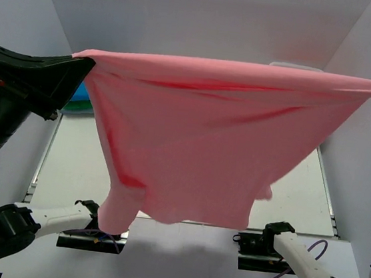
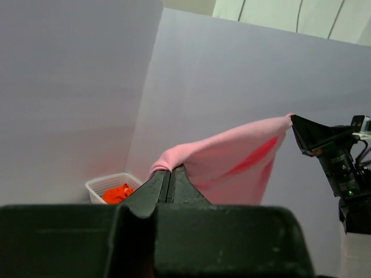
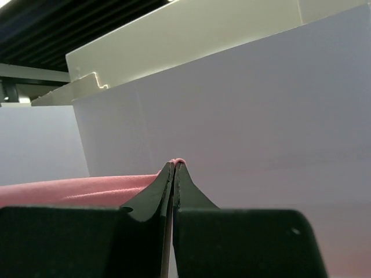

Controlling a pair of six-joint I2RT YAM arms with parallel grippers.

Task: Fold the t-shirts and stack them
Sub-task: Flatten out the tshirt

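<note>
The pink shirt (image 1: 198, 147) hung spread in the air above the desk (image 1: 68, 172), pulled taut along its top edge between the two arms. The left jaws were clamped on one upper corner at the left of the top view, and the right jaws were pinched shut on the opposite corner at the far right edge. Each wrist view showed a small nub of pink cloth poking out between the closed tips. Holding it high and wide this way looked meant to let its own weight pull the cloth flat, so that it could be laid down squarely for folding. It was not flat: long creases ran from the right corner down toward the left, one sleeve (image 1: 120, 209) drooped lowest near the left arm's base, and the lower hem hung unevenly. The basket (image 2: 110, 184) sat in the corner by the wall with an orange shirt (image 2: 117, 193) in it, out of the way of the work. Behind the left arm showed a sliver of blue and green cloth (image 1: 79, 100), probably more shirts, though most of it was hidden. By the look of it, no fold had been made in the pink shirt, and the next move would call for both arms to lower together with the top edge held tight.
</note>
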